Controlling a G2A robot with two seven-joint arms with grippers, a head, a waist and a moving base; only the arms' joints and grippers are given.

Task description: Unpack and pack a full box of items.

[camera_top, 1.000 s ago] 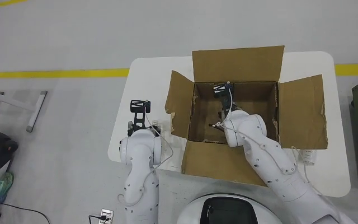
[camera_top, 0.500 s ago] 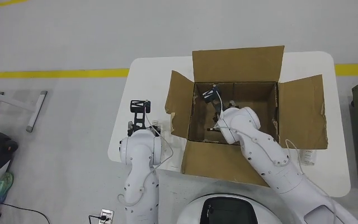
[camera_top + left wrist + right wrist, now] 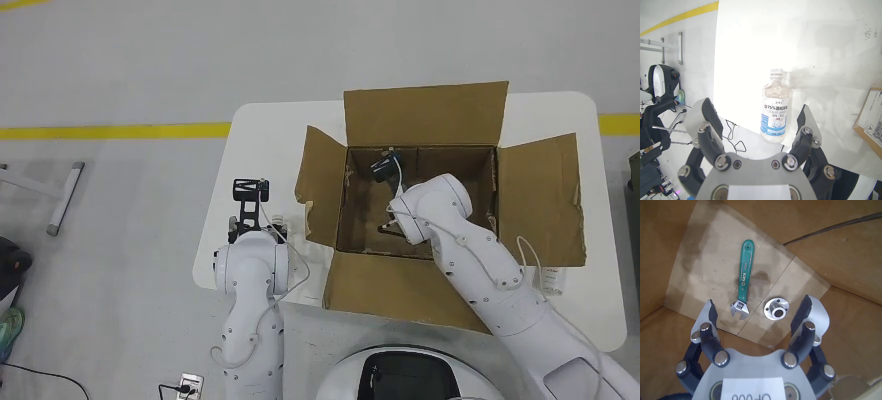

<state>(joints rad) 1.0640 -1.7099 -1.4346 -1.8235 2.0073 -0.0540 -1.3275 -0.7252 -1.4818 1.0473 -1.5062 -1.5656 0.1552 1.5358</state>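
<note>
A bottle [image 3: 775,106] is judged unpacked; a wrench [image 3: 743,279] and flange [image 3: 772,307] are left in the box [image 3: 848,275] below the open, empty right end effector [image 3: 759,300].

- A white table [image 3: 270,130] with round corners stands on a grey floor [image 3: 120,60].
- 1 yellow line [image 3: 110,130] runs across the floor and goes behind the table's far edge.
- A grey metal frame [image 3: 62,195] lies on the floor, well apart from the table's left edge.
- A small white paper [image 3: 556,284] lies near the table's right edge.
- A white plug box [image 3: 186,384] sits on the floor near the table's near left corner.
- Small dark marks [image 3: 869,34] dot the table top.
</note>
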